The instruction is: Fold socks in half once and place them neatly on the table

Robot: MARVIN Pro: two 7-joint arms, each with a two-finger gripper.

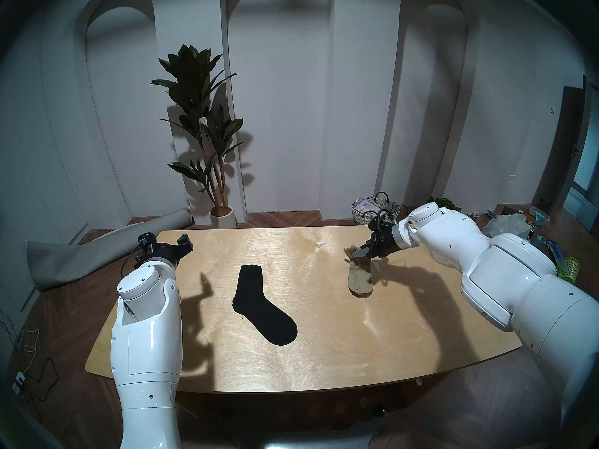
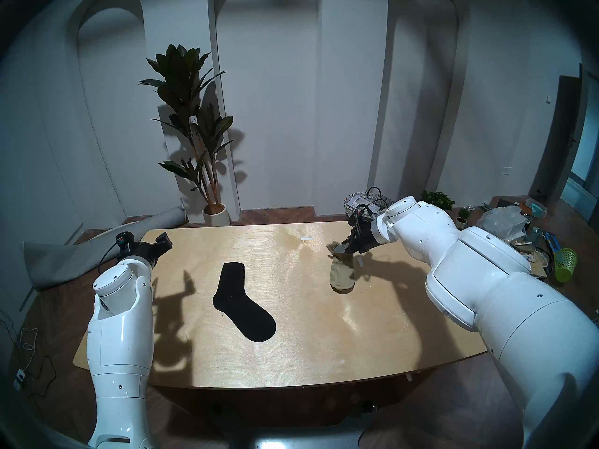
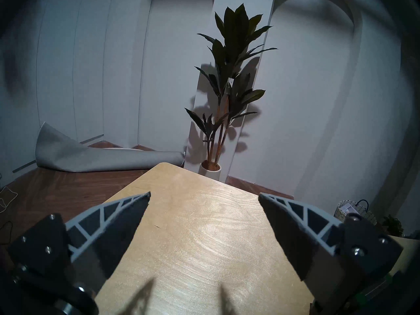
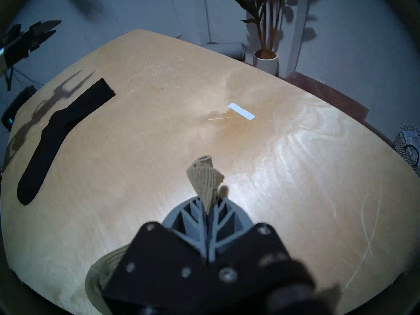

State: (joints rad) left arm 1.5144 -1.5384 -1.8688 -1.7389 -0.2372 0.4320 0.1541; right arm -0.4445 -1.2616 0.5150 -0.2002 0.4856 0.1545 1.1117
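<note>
A large table [image 1: 324, 341] fills the lower half of the head view; its top is pale plywood with swirling grain, a soft sheen and rounded corners, over a dark base. Two glossy white robot arms enter from the lower left and the right edge of the frame; each ends in a black wrist block with grey lattice fingers.

The black sock [image 1: 259, 304] lies flat and unfolded left of the frame's centre; it is smooth, plain and L-shaped, its straight cuff toward the far edge and its rounded toe toward the lower right. The olive-tan sock [image 1: 359, 276] is right of centre, ribbed and shorter; its cuff end is lifted while its lower part stretches toward the near side, smooth and long, to a rounded toe.

The right gripper [image 1: 359, 252], right of centre and angled down, is clamped tight on that tan sock's cuff; in the right wrist view the twisted ribbed cuff [image 4: 205, 178] pokes up beyond the pressed-together fingers [image 4: 218, 219]. The left gripper [image 1: 185, 241], at the table's far left corner in the head view, is spread wide and holds nothing; its wedge-shaped fingers [image 3: 118, 219] sit well apart over bare wood.

A small white tape strip [image 1: 322, 242], a thin rectangle, lies near the far edge; upper centre of the table.
</note>
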